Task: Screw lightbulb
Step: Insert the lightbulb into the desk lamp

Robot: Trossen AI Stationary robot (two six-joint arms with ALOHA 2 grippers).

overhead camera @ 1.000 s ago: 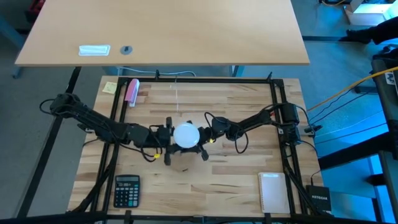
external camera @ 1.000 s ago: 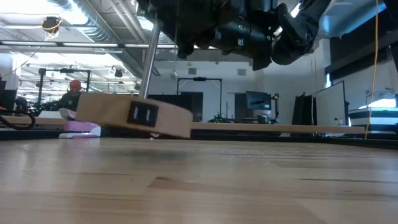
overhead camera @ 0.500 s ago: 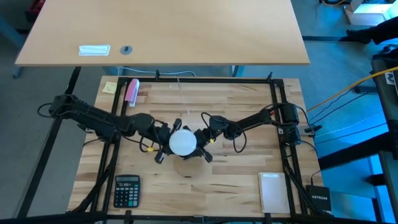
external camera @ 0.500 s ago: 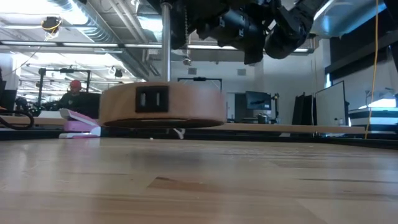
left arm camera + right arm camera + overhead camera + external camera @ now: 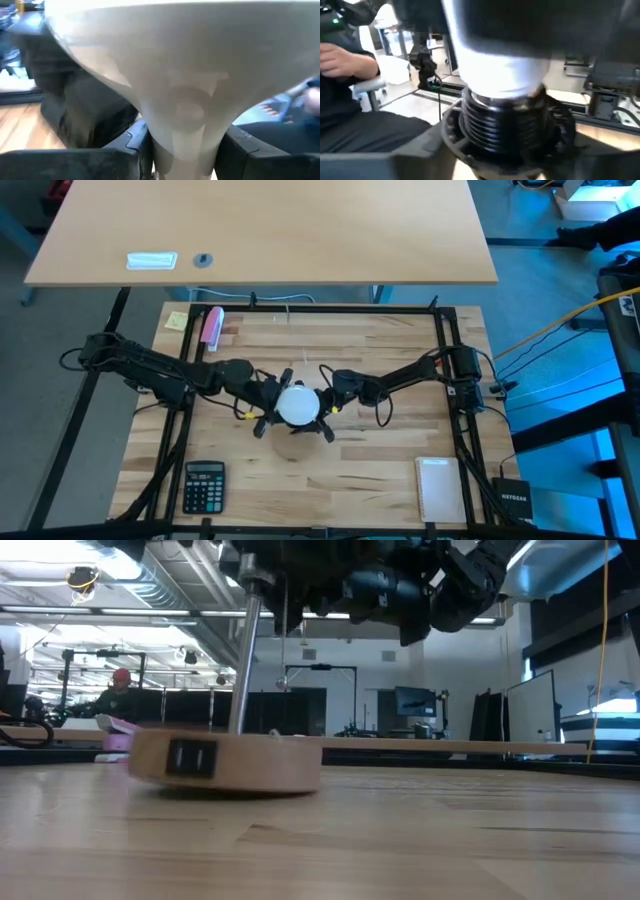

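Left end effector (image 5: 182,150) grips the lightbulb (image 5: 297,403); black "NETGEAR" box (image 5: 516,498) nearby.

1. The lightbulb (image 5: 297,404) sits at the middle of the bench (image 5: 380,460).
2. The left tool (image 5: 268,402) and the right tool (image 5: 325,404) flank the lightbulb.
3. A calculator (image 5: 204,486) and a notepad (image 5: 440,489) lie along the near edge.
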